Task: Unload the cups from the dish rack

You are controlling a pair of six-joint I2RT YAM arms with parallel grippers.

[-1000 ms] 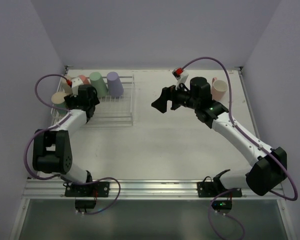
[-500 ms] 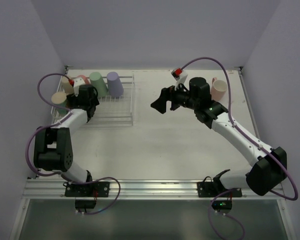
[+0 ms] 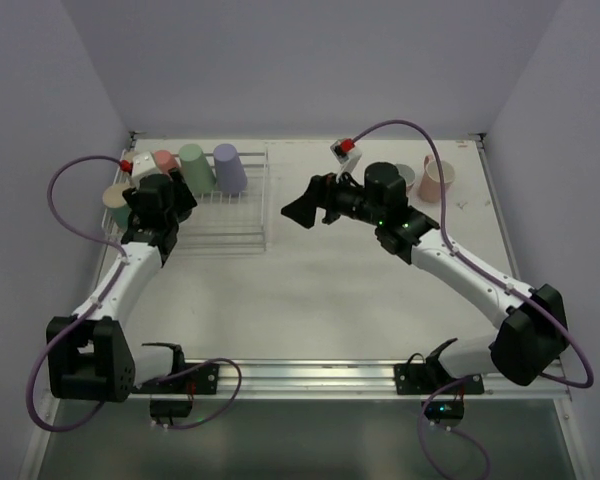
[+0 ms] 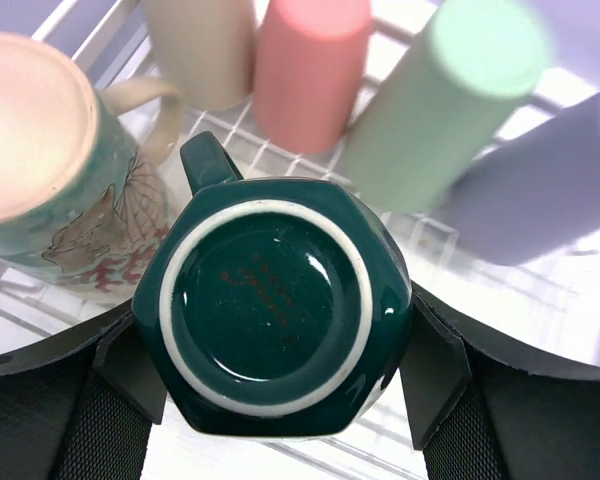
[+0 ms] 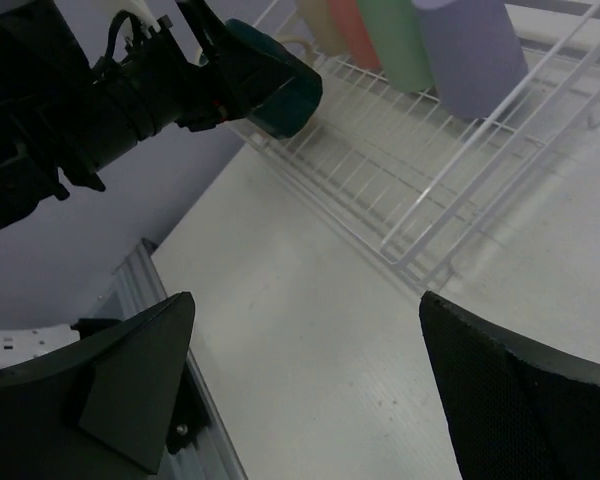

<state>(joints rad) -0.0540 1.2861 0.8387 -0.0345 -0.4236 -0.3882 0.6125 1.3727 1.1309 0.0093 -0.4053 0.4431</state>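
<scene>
- The dark green mug [image 4: 275, 320] is pinched between the fingers [image 4: 435, 372] of the left gripper [image 3: 163, 197], with its base turned toward the wrist camera and its handle pointing to the far side.
- One second ago these jaws stood wider; they have since closed onto the mug's sides.
- The mug sits over the left near part of the dish rack [image 3: 242, 222]. Whether it is clear of the wires cannot be told.
- Just left of it stands the floral mug [image 4: 50, 180], upside down in the rack.
- Along the far row, left to right, stand the beige cup [image 4: 202, 50], the pink cup [image 4: 308, 65], the mint green cup [image 4: 445, 100] and the lilac cup [image 4: 550, 190]. All are inverted and in the same places as before.
- The rack lies in the far left area of the table [image 3: 320, 300], unmoved.
- The left arm's elbow has swung back toward the near left corner.
- The right gripper [image 3: 302, 207] has its jaws spread wide and holds nothing. It has shifted left toward the rack and hangs near the rack's right edge.
- That shift has uncovered a greyish cup [image 3: 405, 177] beside the pink mug [image 3: 439, 180] at the far right of the table.
</scene>
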